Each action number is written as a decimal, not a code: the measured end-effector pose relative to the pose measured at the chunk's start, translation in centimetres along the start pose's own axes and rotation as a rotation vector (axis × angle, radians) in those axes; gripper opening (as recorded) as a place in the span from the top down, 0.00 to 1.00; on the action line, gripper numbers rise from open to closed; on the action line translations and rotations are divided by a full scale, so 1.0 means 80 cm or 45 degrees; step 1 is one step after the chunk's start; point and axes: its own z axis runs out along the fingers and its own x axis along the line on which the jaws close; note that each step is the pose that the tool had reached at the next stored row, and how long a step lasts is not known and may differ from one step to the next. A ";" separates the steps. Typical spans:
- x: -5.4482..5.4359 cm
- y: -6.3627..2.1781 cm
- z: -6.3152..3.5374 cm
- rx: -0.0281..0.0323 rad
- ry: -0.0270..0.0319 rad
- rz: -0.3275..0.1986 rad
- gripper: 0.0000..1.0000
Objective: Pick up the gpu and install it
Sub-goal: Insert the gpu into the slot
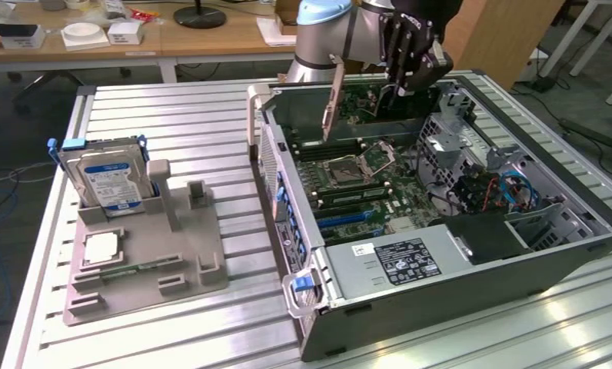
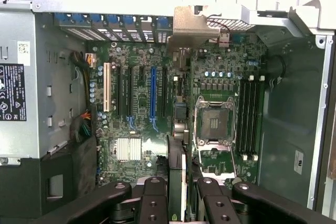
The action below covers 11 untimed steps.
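**Robot arm holds graphics card over open computer**

The claw (image 1: 404, 88) of a robot arm is clamped on the upper edge of the gpu (image 1: 373, 109), holding the dark card on edge at the far end of an open computer case (image 1: 285, 181) that lies on its side on a ribbed metal bench (image 1: 162, 115). The card's narrow silver bracket (image 1: 333, 96) points down along the case wall on the exterior view's left. Below the card lies the green motherboard (image 1: 378, 184), with its bare processor socket (image 1: 349, 165) nearer the camera. The card does not touch the board.

From the wrist, the gpu (image 2: 177, 150) appears edge-on between the two black fingers (image 2: 153, 195) of the claw (image 2: 178, 195), which press on it from both sides. It runs between a row of expansion slots, one of them blue (image 2: 153, 93), and the processor socket (image 2: 215, 121).

Well apart from the case, on the exterior view's left, a grey holder (image 1: 188, 254) carries a silver hard drive (image 1: 109, 181) standing upright and a small green memory stick (image 1: 131, 270) standing on its long edge.
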 end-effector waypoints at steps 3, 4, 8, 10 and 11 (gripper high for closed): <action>0.000 0.000 0.000 0.0000 0.0001 0.000 0.74; 0.000 0.000 0.000 0.0000 0.0000 0.000 0.74; 0.000 0.000 0.004 0.0001 -0.0001 0.000 0.74; 0.000 0.000 0.007 0.0000 -0.0001 0.000 0.74; 0.000 0.000 0.008 0.0000 0.0000 0.000 0.74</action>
